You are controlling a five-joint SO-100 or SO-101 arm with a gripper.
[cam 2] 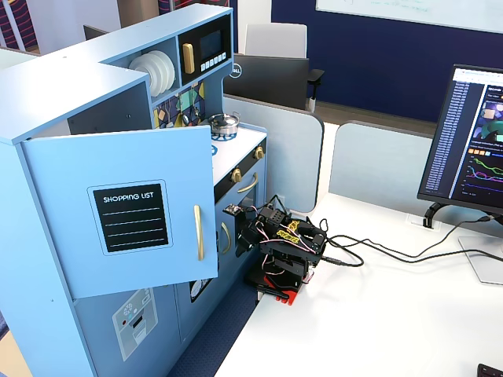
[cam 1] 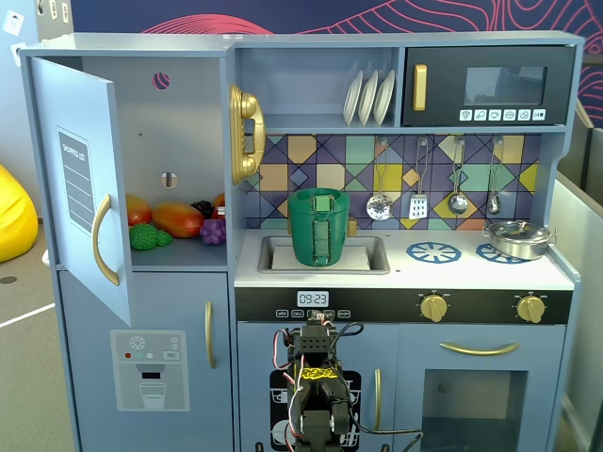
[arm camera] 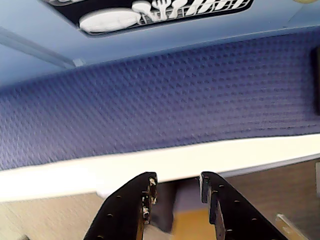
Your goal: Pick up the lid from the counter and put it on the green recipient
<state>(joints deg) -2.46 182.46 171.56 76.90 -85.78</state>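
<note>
The green recipient [cam 1: 318, 234] stands upright in the sink [cam 1: 369, 256] of the toy kitchen in a fixed view. A flat green top with a lighter tab, which looks like the lid [cam 1: 320, 199], lies on its rim. No green disc shows on the counter. My arm [cam 1: 316, 377] is folded low in front of the kitchen, well below the pot, and also shows in the other fixed view [cam 2: 283, 247]. In the wrist view my gripper [arm camera: 177, 182] is open and empty, over the white table edge [arm camera: 75, 172] and blue carpet [arm camera: 160, 100]. The open door hides the pot in the side fixed view.
A silver pot [cam 1: 516, 238] sits on the right blue burner; another burner ring [cam 1: 432, 251] lies beside the sink. The fridge door [cam 1: 80, 179] hangs open with toy food [cam 1: 174, 219] inside. A monitor [cam 2: 475, 141] and cables [cam 2: 377, 251] are on the white desk.
</note>
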